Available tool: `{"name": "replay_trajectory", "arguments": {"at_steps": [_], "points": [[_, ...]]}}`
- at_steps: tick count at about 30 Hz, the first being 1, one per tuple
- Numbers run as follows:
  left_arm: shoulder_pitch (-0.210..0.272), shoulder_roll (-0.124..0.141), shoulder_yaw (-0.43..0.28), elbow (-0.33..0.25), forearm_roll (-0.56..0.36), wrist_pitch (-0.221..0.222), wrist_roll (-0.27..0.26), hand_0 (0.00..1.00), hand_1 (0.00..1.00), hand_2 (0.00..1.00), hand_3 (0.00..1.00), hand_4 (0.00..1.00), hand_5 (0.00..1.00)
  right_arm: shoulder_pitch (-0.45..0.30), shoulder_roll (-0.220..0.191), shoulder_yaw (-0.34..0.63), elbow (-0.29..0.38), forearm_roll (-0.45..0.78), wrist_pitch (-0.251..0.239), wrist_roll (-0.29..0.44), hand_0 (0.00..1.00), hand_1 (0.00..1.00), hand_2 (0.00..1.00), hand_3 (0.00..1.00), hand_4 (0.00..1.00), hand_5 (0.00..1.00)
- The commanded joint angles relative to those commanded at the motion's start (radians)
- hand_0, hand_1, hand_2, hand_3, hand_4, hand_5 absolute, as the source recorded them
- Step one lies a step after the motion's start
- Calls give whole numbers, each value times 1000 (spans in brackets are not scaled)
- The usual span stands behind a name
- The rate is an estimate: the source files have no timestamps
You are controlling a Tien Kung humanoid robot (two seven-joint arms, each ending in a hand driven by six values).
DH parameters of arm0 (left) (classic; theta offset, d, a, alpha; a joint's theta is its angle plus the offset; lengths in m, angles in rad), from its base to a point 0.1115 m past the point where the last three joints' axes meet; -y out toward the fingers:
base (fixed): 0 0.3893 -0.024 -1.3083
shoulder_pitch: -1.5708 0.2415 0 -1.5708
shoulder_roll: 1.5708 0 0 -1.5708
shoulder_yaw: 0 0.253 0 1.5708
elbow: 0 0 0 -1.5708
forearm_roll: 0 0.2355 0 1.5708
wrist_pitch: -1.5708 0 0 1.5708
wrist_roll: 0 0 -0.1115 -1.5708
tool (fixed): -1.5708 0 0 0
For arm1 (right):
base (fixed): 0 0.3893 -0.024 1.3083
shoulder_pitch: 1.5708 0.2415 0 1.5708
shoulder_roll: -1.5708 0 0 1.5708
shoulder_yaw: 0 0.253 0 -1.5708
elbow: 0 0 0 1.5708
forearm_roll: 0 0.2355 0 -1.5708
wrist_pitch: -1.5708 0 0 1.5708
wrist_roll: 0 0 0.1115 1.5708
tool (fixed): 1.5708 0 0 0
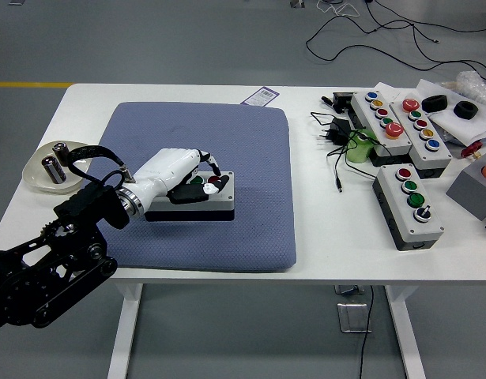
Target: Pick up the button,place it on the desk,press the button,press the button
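Grey button box (197,197) with black base, lying flat and lengthwise left to right near the middle of the blue pad (227,142), green and red round buttons on its top face showing, left end hidden under the robot hand (179,175).
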Motion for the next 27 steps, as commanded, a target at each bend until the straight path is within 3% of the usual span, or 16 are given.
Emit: {"name": "replay_trajectory", "arguments": {"at_steps": [10,15,22,27], "points": [[5,8,25,9,1,-14,3,19,2,2,577,627,947,0,0,-1,0,0,1,0,673,647,693,639,320,189],[6,8,39,26,14,-50,20,12,2,2,582,625,951,0,0,-1,0,0,1,-1,673,647,693,639,320,189],[11,10,25,14,10,-31,20,12,2,2,582,624,949,-1,1,3,0,-1,1,-1,673,647,693,639,320,189],[25,11,-33,-21,-5,-4,14,12,2,2,599,624,956,-3,1,7,0,-5,1,-2,673,647,693,639,320,189]]}}
